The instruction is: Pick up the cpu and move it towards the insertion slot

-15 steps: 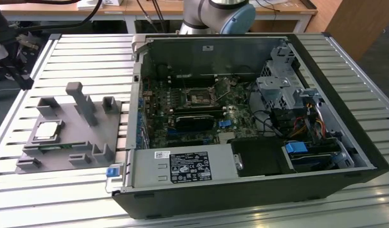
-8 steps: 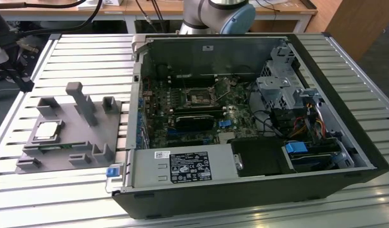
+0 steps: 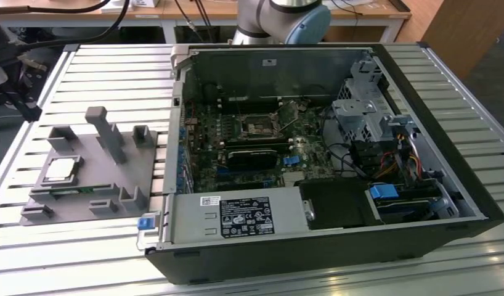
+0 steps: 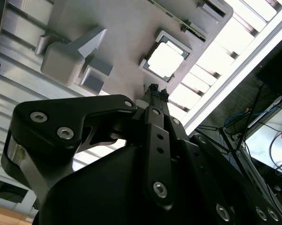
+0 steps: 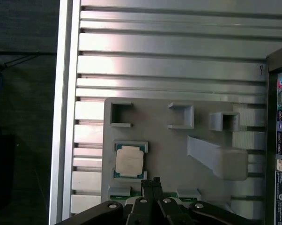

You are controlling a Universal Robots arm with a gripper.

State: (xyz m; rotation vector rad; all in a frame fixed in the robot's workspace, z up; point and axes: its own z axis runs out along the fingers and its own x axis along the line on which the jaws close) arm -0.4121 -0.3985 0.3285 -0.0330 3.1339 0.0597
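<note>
Our gripper [image 5: 153, 180] hangs clenched on nothing, apart from the cpu [image 5: 129, 159], and we judge that descending shut could scrape it.

The cpu [image 5: 129, 160] shows a pale metal top with a dull sheen, seated in a matt grey plastic block [image 5: 155, 136]. Beneath lies a table [image 3: 112, 68] of ribbed bare metal slats, bright and reflective. The gripper [image 4: 155, 90] is smooth black, faintly glossy, studded with shiny metal screws [image 4: 66, 133]. A thin silvery metal frame rims the dark insertion slot [image 3: 259, 126].
</note>
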